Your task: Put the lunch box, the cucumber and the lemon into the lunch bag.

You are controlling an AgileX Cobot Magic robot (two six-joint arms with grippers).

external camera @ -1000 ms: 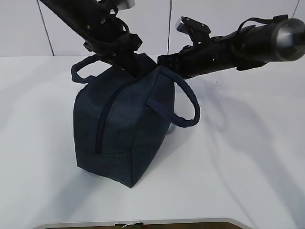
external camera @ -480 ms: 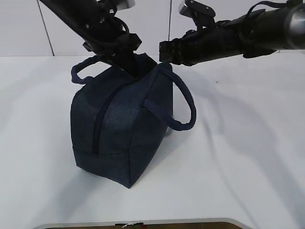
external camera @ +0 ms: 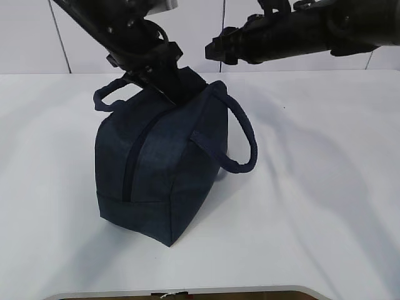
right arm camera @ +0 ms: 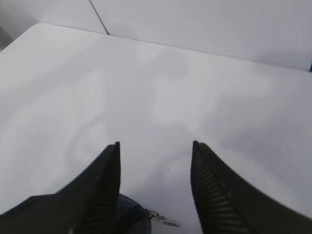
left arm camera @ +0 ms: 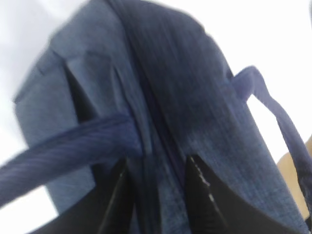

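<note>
The navy lunch bag (external camera: 162, 162) stands on the white table with its zipper (external camera: 134, 156) running along the top ridge; the zipper looks closed. My left gripper (external camera: 172, 94) is at the bag's far top end. In the left wrist view (left arm camera: 157, 163) its jaws are opening around the fabric ridge of the bag (left arm camera: 185, 97) beside the zipper. My right gripper (external camera: 212, 50) hangs above and behind the bag, open and empty (right arm camera: 155, 144). A bag corner with the silver ring pull (right arm camera: 163, 219) shows below it. The lunch box, cucumber and lemon are out of view.
The bag's two loop handles stick out, one to the right (external camera: 244, 144) and one at the back left (external camera: 106, 97). The white table (external camera: 312, 187) spreads around the bag. A wall with panel seams stands behind.
My right arm has lifted up and away from the bag's top. The bag is in about the same place under my left gripper, which stays at the top end.
</note>
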